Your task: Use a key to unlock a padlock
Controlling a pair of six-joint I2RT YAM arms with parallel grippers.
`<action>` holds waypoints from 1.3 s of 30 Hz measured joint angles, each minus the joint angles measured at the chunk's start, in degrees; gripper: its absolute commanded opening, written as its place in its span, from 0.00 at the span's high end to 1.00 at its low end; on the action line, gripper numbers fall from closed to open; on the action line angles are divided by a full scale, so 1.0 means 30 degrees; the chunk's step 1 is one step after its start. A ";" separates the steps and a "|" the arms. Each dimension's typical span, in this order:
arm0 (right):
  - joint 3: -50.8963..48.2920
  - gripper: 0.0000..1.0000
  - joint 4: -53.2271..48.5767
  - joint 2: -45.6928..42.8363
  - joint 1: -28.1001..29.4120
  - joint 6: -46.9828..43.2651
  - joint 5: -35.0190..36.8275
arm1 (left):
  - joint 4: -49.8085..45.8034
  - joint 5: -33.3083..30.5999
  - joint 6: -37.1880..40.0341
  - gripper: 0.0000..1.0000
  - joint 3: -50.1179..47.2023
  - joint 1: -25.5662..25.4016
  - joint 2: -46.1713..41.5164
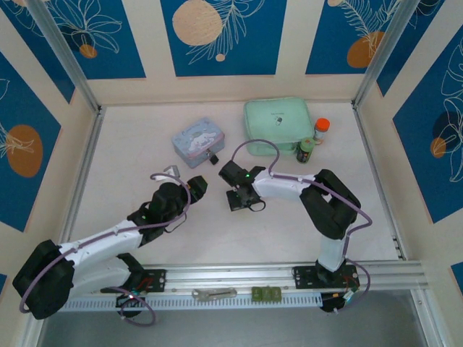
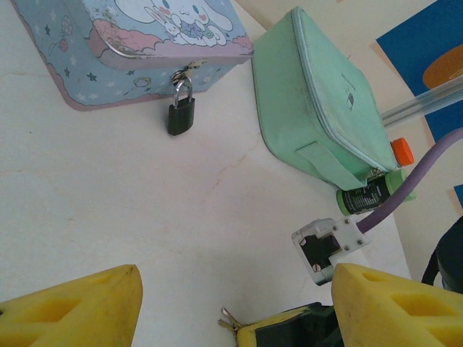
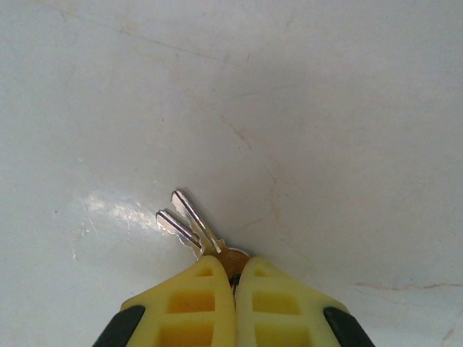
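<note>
Black padlock (image 2: 181, 116) hangs from the hasp of the blue cartoon-bunny tin (image 2: 87, 79), lid shut. Silver key (image 3: 189, 225), one of a pair, is pinched at its head by the clenched right gripper (image 3: 235, 278). Left gripper (image 2: 235, 303) is spread wide, empty. Mint pouch (image 2: 318, 108) is zipped. The green bottle (image 2: 372, 194) label is probably text, too blurry to read.

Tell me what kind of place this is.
Most likely a robot test booth. A pale table is boxed in by blue patterned panels on metal posts, two robot arms are bolted to a rail at its edge, and a few props, like a padlocked tin, are laid out.
</note>
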 measured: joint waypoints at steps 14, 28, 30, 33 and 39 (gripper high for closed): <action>-0.4830 1.00 0.4160 -0.3650 -0.3585 0.3257 -0.5799 | 0.1843 0.2317 -0.0328 0.33 0.0007 0.0015 0.2302; -0.7519 1.00 0.7708 -0.6025 -0.5384 0.6870 -0.9078 | 0.4779 0.3636 -0.2375 0.36 0.0117 -0.1537 0.5850; -0.7745 1.00 0.8123 -0.6375 -0.5530 0.7300 -0.9143 | 0.5246 0.3599 -0.2630 0.38 0.0255 -0.1858 0.6404; -0.7949 1.00 0.8626 -0.6863 -0.5632 0.7912 -0.9129 | 0.6127 0.3555 -0.3133 0.40 0.0597 -0.2375 0.7410; -0.7992 1.00 0.9224 -0.7402 -0.5632 0.8480 -0.9122 | 0.7963 0.3504 -0.4233 0.42 0.1297 -0.2892 0.9391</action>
